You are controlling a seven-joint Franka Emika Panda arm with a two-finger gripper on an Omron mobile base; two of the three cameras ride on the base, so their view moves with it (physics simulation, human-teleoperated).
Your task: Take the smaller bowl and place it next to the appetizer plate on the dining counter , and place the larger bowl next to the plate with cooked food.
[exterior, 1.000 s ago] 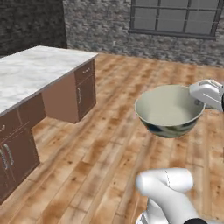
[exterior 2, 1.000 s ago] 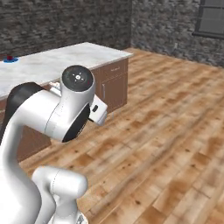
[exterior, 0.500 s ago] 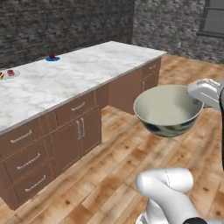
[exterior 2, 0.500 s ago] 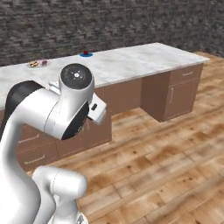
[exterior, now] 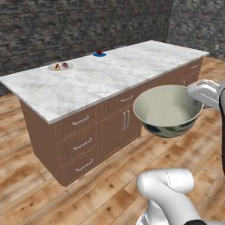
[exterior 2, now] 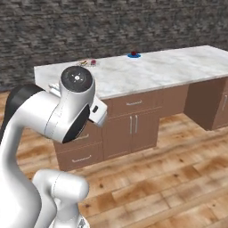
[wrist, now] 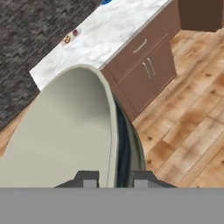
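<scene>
The larger bowl [exterior: 167, 110], cream inside and dark green-blue outside, hangs in the air over the wooden floor, in front of the dining counter [exterior: 110, 77]. My gripper [exterior: 196, 97] is shut on its right rim. In the hand view the bowl [wrist: 65, 131] stands edge-on, with the gripper [wrist: 114, 178] pinching its rim. On the far side of the counter [exterior 2: 156, 69] lie the blue appetizer plate [exterior: 99, 54] [exterior 2: 133, 55] and, to its left, the white plate with cooked food [exterior: 60, 67] [exterior 2: 87, 63] [wrist: 71, 37]. The smaller bowl is out of view.
The counter's near side has brown drawers [exterior: 81, 140] and cabinet doors [exterior: 121, 127]. A dark stone wall [exterior: 66, 26] runs behind it. Wooden floor [exterior 2: 178, 178] stretches between me and the counter. My own arm [exterior 2: 58, 116] blocks the left of the right base view.
Both base views have swung round, so the camera moved: the counter now stands broadside ahead with both plates in sight. The bowl stays held in the same place relative to me.
</scene>
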